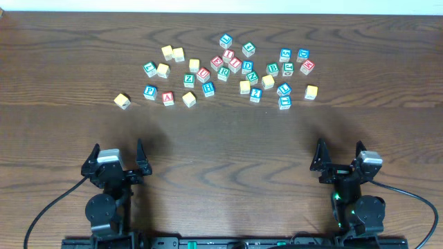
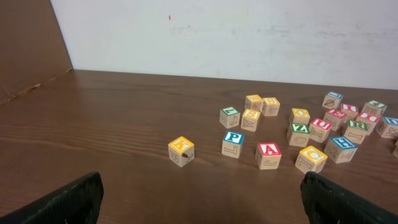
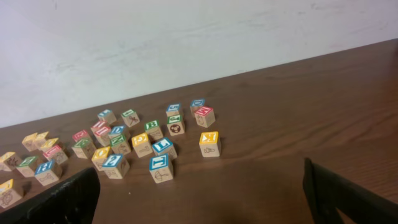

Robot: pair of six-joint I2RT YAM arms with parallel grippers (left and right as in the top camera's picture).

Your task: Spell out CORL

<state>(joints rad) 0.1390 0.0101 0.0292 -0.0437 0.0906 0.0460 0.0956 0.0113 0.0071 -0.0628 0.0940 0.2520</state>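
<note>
Wooden letter blocks, about thirty, left pincer, right pincer, both spread

The table is finished in dark wood grain, smooth with a faint sheen. The letter blocks are made of pale bare wood with painted coloured faces. The gripper fingers are finished matt black. The wall is painted matt white.

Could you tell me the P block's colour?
Blue on the P block; clearest from the left wrist.

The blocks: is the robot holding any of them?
No, the left arm and right arm both have their jaws open and empty, well short of the blocks.
</note>
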